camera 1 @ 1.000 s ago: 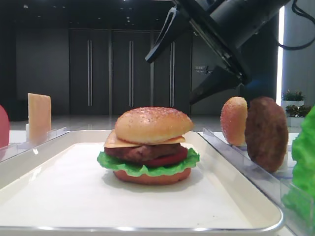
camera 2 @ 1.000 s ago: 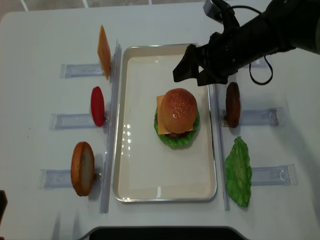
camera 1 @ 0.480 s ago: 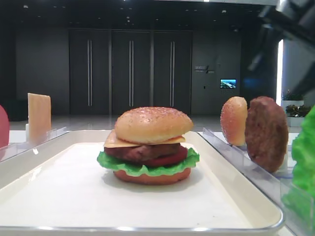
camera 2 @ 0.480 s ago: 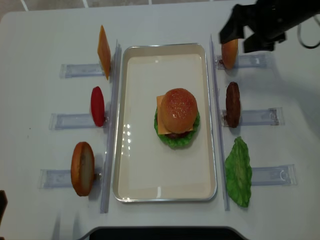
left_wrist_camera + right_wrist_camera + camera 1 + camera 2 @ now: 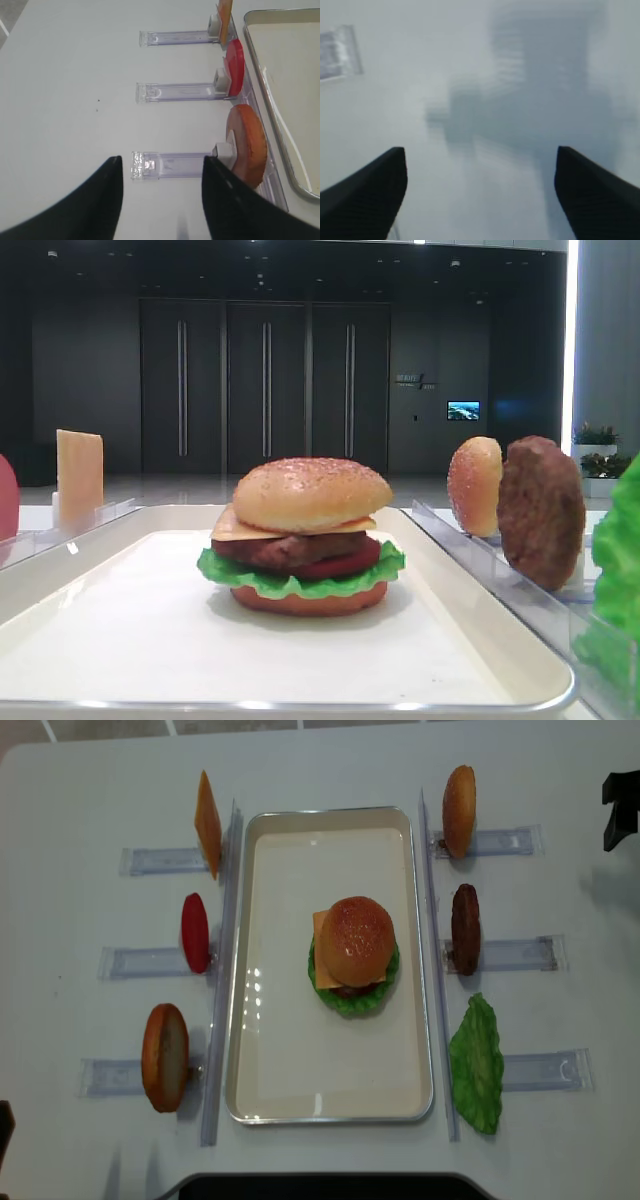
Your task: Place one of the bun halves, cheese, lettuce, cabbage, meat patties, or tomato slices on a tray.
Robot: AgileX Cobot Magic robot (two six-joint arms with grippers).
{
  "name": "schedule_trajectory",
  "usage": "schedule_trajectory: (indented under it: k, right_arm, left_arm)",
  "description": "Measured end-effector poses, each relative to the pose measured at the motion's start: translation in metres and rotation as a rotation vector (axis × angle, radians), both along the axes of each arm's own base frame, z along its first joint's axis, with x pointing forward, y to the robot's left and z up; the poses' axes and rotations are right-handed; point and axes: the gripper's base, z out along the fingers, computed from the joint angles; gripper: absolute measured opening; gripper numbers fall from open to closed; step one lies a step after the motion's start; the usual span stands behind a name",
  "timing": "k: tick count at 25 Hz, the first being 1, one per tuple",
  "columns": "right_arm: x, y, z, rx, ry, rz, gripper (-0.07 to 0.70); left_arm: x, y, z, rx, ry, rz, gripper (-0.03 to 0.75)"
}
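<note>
On the near side of the white surface, the left fingers hang spread and empty over bare tabletop, just short of the nearest clear rack. That rack holds the flat reddish-brown bun on edge. Beyond it the tomato slice and then the cheese stand in their own racks, all just outside the left rim of the tray. The tray's near half is bare. A stacked burger sits right of its middle, well inside every rim, with a bun half on top and lettuce showing at the bottom. Past the right rim lie a loose lettuce leaf, then a meat patty, then a second bun half at the far end. The right fingers are spread, holding nothing, over empty surface at the far right edge.
</note>
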Motion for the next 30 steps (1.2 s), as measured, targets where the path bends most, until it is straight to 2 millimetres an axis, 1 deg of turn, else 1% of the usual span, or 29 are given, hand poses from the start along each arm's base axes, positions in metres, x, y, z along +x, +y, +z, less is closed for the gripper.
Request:
schedule_trajectory:
  k: [4,6,8,9,10,11,13,14,15,17,20,21,23,27,30]
  right_arm:
    - [0.000,0.016,0.007,-0.052,-0.012,0.055,0.570]
    - [-0.003,0.019,0.013,-0.043,-0.012,0.063,0.569]
    - [-0.011,0.021,0.018,-0.027,-0.009,0.067,0.561]
    - [-0.019,0.022,0.022,-0.025,-0.012,0.067,0.553]
    - [-0.031,0.024,0.022,-0.022,-0.011,0.066,0.544]
    - [-0.045,0.025,0.027,-0.022,-0.026,0.064,0.535]
    - [-0.084,0.029,0.031,-0.022,-0.028,0.061,0.528]
    - [-0.103,0.030,0.028,-0.020,-0.010,0.061,0.527]
    - [-0.122,0.032,0.032,-0.018,-0.013,0.060,0.526]
    - [-0.161,0.037,0.030,-0.004,-0.001,0.054,0.524]
    - [-0.214,0.042,0.039,-0.013,-0.079,0.052,0.522]
    - [-0.227,0.043,0.040,-0.016,-0.106,0.052,0.522]
    - [-0.259,0.046,0.048,-0.031,-0.223,0.052,0.521]
    - [-0.299,0.050,0.046,-0.042,-0.344,0.044,0.521]
    - [-0.319,0.053,0.048,-0.047,-0.444,0.058,0.521]
  left_arm:
    - [0.000,0.000,0.000,0.000,0.000,0.000,0.391]
    - [0.000,0.000,0.000,0.000,0.000,0.000,0.391]
    - [0.000,0.000,0.000,0.000,0.000,0.000,0.391]
    - [0.000,0.000,0.000,0.000,0.000,0.000,0.391]
    - [0.000,0.000,0.000,0.000,0.000,0.000,0.391]
    - [0.000,0.000,0.000,0.000,0.000,0.000,0.391]
    - [0.000,0.000,0.000,0.000,0.000,0.000,0.391]
    - [0.000,0.000,0.000,0.000,0.000,0.000,0.391]
    - [0.000,0.000,0.000,0.000,0.000,0.000,0.391]
    - [0.000,0.000,0.000,0.000,0.000,0.000,0.391]
    - [0.000,0.000,0.000,0.000,0.000,0.000,0.391]
    - [0.000,0.000,0.000,0.000,0.000,0.000,0.391]
    - [0.000,0.000,0.000,0.000,0.000,0.000,0.391]
    - [0.000,0.000,0.000,0.000,0.000,0.000,0.391]
    - [0.000,0.000,0.000,0.000,0.000,0.000,0.391]
